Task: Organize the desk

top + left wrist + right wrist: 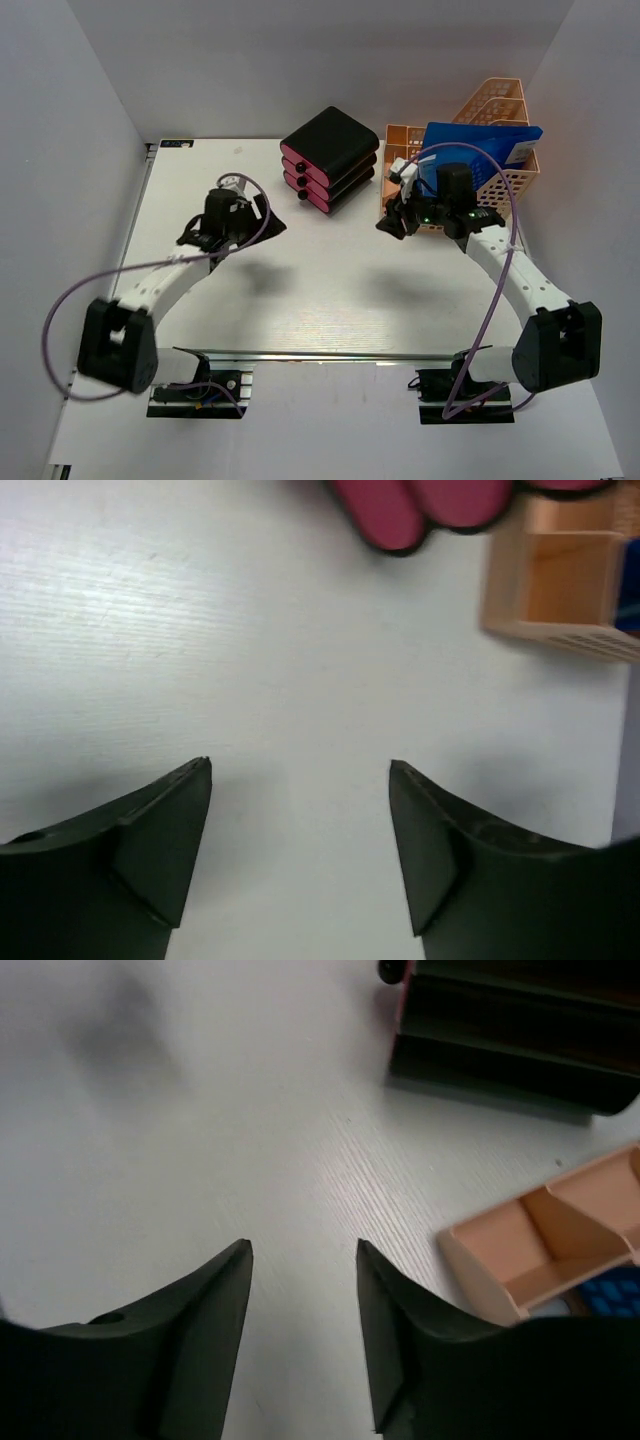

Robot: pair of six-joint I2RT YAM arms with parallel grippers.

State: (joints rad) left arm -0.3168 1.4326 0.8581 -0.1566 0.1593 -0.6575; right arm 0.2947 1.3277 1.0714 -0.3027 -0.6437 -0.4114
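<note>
The desk (330, 280) is a white tabletop with a silver rail along its front edge. My left gripper (300, 765) hovers over its left part, open, with only bare white surface (250, 640) between the fingers; from above it shows at the left (222, 222). My right gripper (303, 1245) hangs over the right middle of the desk (200, 1110), open and holding nothing, just left of the peach rack; from above it shows by the rack's front (395, 218).
A black-and-pink drawer box (330, 158) stands at the back centre, seen also in both wrist views (420, 505) (510, 1030). A peach mesh file rack (500, 150) with a blue folder (480, 150) stands at the back right; its corner compartment (540, 1245) (560, 580) lies close to my right fingers.
</note>
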